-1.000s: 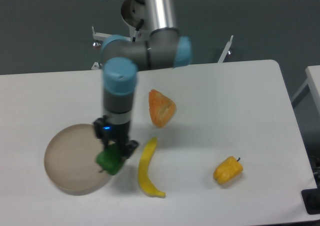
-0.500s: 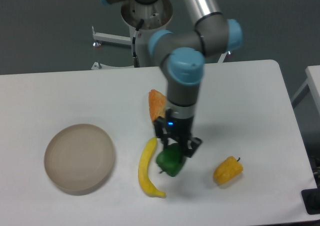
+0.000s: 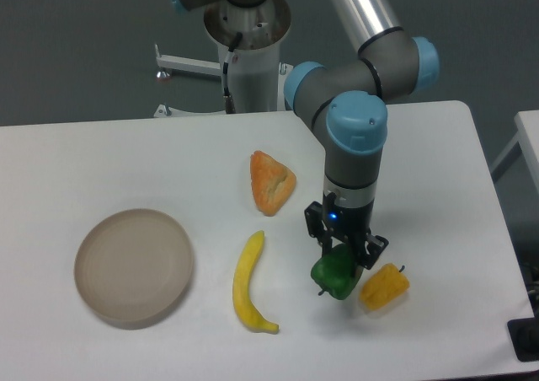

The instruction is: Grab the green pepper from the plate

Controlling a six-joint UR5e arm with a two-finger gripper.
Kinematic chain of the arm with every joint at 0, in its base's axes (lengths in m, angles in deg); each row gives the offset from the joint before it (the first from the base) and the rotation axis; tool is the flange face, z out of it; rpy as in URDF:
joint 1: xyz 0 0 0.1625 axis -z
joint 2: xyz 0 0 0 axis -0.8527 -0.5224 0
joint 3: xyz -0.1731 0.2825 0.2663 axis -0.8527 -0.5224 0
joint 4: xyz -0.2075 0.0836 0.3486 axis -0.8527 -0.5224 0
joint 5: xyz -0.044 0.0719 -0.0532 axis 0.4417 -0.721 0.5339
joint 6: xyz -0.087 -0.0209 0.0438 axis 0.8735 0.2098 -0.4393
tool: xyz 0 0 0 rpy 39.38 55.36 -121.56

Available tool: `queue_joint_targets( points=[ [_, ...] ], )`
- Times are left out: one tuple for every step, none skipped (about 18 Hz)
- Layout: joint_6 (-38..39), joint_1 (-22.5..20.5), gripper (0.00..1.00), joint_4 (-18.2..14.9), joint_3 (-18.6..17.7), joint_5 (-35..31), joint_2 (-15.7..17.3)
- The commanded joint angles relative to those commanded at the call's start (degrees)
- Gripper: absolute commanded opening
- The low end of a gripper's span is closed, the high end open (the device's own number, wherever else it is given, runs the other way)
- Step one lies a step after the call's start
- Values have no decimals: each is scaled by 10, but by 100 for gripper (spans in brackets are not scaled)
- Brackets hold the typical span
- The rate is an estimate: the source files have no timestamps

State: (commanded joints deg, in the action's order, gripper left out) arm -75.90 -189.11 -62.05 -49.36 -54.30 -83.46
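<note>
- Plate (image 3: 133, 268) at table (image 3: 126, 162) left, nothing in it.
- Since half a second ago the gripper (image 3: 343, 259) has carried the green pepper (image 3: 334, 274) further right, past the banana (image 3: 248, 284), now just beside the yellow pepper (image 3: 384, 286).
- Fingers clamped on green pepper's top; pepper hangs below them, well apart from the plate.
- Orange wedge-shaped fruit (image 3: 270, 181) sits behind.
</note>
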Motion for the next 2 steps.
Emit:
queue_joint_targets(
  points=[
    [0,-1,25,0,1,-1,-3],
    [0,-2,25,0,1,-1,-4]
  ],
)
